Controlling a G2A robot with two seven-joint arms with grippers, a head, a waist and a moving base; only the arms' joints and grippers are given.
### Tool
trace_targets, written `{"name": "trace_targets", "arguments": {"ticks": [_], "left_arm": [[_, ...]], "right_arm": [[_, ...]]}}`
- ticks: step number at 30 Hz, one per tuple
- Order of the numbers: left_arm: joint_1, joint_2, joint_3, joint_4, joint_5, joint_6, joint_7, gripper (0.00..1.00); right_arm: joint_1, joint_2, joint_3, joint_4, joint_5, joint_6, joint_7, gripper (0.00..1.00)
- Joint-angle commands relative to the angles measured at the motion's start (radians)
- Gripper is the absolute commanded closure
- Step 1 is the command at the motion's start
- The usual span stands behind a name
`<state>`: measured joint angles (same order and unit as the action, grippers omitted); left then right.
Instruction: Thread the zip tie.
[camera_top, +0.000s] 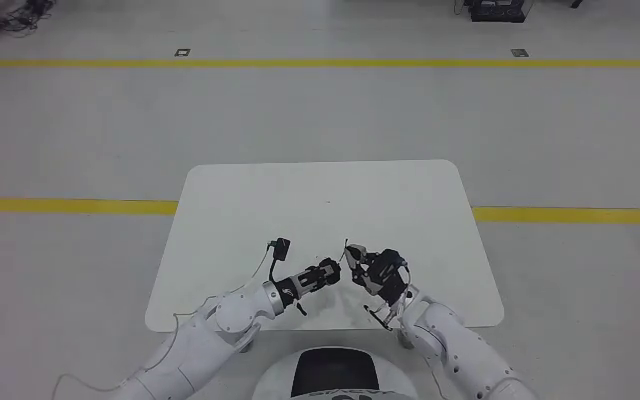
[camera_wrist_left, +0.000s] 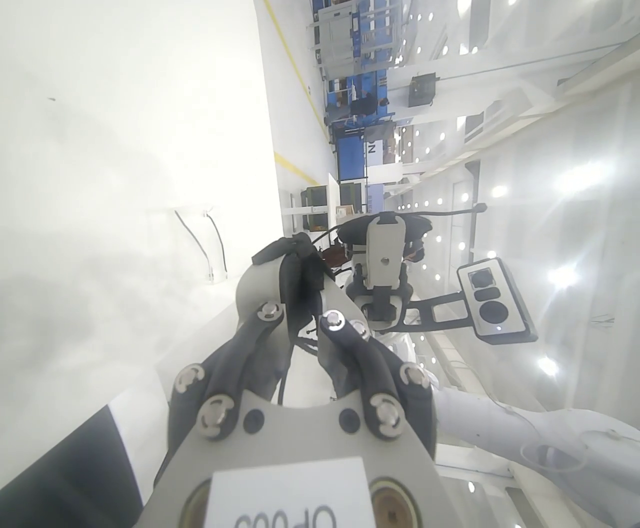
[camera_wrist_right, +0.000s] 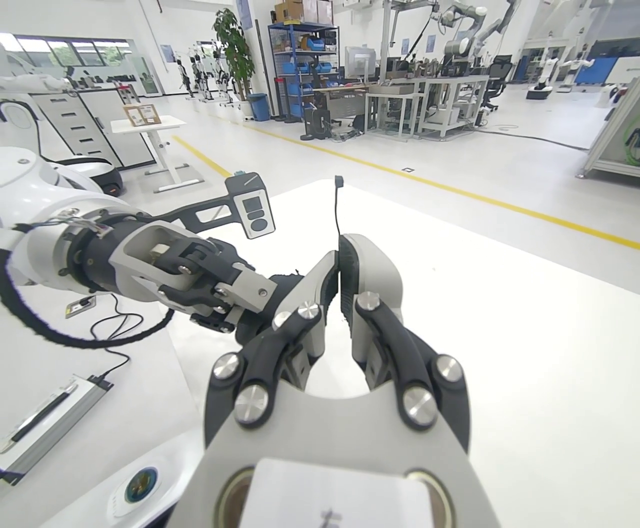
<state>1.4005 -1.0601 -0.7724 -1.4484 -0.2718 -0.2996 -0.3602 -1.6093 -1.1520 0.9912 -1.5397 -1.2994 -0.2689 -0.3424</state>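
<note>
While left jaws sit closed, right jaws pinch the zip tie (camera_wrist_right: 338, 182) above the table (camera_top: 320, 200).

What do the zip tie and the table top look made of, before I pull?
Zip tie: likely nylon-type plastic, matte black; a thin strap standing straight from the right gripper, with a moulded square head. Table: smooth white top without grain, probably laminate or coated board.

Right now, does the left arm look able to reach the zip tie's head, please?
Probably yes: the zip tie's head stands free above the right end effector, which is shut on its strap, and the left end effector sits right beside it with nothing between.
</note>
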Motion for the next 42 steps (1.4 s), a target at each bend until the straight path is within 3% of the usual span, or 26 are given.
{"name": "trace_targets", "arguments": {"ticks": [1,42], "left_arm": [[0.0,0.0,0.0,0.0,0.0,0.0,0.0,1.0],[0.0,0.0,0.0,0.0,0.0,0.0,0.0,1.0]], "right_arm": [[0.0,-0.001,0.0,0.0,-0.002,0.003,0.001,1.0],[-0.031,-0.002,0.023,-0.027,-0.045,-0.005,0.009,1.0]]}}
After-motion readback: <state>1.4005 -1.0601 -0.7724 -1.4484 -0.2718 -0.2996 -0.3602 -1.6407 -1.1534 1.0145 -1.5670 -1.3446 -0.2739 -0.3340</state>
